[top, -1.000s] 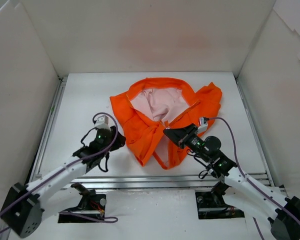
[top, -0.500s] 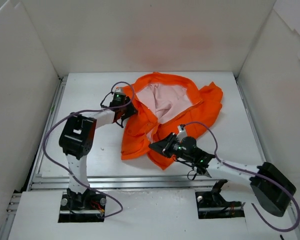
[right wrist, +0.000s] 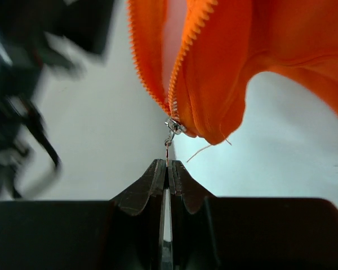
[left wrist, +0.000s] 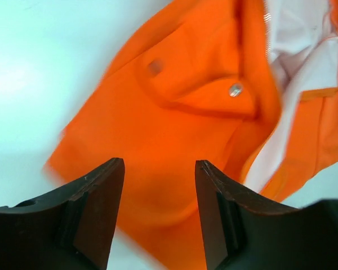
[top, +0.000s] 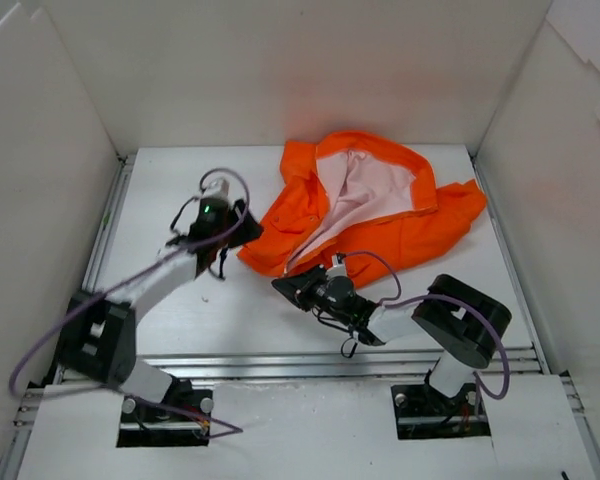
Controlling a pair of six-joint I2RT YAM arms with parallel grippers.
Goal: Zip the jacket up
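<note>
The orange jacket (top: 400, 235) lies open at the back right of the table, its pale pink lining (top: 365, 185) facing up. My right gripper (top: 283, 287) is at the jacket's near left tip. In the right wrist view it (right wrist: 167, 164) is shut on the small metal zipper pull (right wrist: 169, 140), which hangs from the slider (right wrist: 173, 126) at the bottom of the orange zipper teeth (right wrist: 186, 50). My left gripper (top: 242, 225) is beside the jacket's left edge. In the left wrist view it (left wrist: 159, 163) is open and empty over the orange front panel (left wrist: 180, 129), which has a snap (left wrist: 235, 89).
White walls enclose the table on three sides. A metal rail (top: 280, 355) runs along the near edge and another (top: 100, 260) along the left side. My left arm shows blurred at the left of the right wrist view (right wrist: 22, 84).
The jacket has shifted right and toward the back. My right gripper has moved left with the zipper end. My left arm has swung toward the back, and its gripper is off the collar.
</note>
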